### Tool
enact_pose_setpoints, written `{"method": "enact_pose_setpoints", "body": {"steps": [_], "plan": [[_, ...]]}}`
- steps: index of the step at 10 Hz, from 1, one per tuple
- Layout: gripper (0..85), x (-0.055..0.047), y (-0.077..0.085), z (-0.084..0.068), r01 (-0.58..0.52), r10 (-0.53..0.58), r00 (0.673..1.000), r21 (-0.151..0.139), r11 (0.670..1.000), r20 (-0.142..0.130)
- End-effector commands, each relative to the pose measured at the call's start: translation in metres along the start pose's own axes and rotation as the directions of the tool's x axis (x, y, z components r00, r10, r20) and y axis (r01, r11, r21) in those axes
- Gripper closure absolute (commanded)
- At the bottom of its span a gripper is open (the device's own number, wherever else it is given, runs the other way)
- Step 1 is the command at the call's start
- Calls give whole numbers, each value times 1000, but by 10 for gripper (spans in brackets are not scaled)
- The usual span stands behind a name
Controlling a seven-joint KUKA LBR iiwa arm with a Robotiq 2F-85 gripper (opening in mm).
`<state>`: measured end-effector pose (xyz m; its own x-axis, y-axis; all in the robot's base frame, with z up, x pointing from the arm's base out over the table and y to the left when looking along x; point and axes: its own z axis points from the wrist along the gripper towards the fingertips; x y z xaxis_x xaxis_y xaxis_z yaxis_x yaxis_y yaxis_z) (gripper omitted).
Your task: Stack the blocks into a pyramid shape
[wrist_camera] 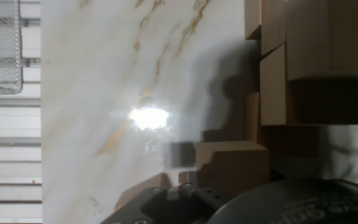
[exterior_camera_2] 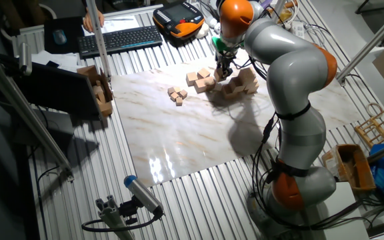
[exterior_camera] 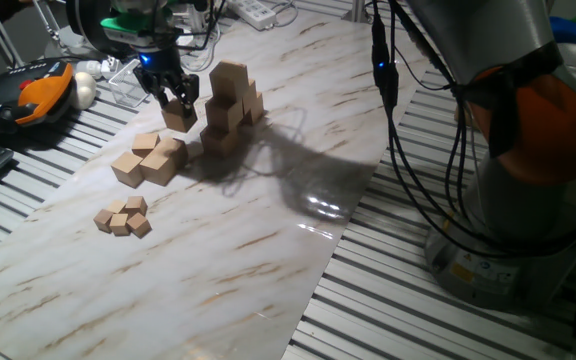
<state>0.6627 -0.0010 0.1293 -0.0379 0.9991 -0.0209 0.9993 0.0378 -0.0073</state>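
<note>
Gripper (exterior_camera: 179,103) grips one block (exterior_camera: 180,117) — beside the stack (exterior_camera: 230,103).

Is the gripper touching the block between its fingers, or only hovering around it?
Touching. In one fixed view the gripper has both fingers pressed against the sides of a block, which hangs clear of the marble board, beside the stack.

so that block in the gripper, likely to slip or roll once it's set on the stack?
Probably not roll: the block is a flat-faced cube. It looks like rigid bare wood, so the gripper likely holds it without deforming it. The main risk is the stack: it looks unevenly aligned, so a nudge could topple it.
</note>
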Motion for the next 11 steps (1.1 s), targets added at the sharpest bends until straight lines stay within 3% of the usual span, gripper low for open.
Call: {"method": "enact_pose_setpoints", "body": {"steps": [1,11], "plan": [[850,-1,0,0,2,-2,1000,-2,1000,5],[850,-9,5,17,13,-13,1000,-27,1000,2]]}}
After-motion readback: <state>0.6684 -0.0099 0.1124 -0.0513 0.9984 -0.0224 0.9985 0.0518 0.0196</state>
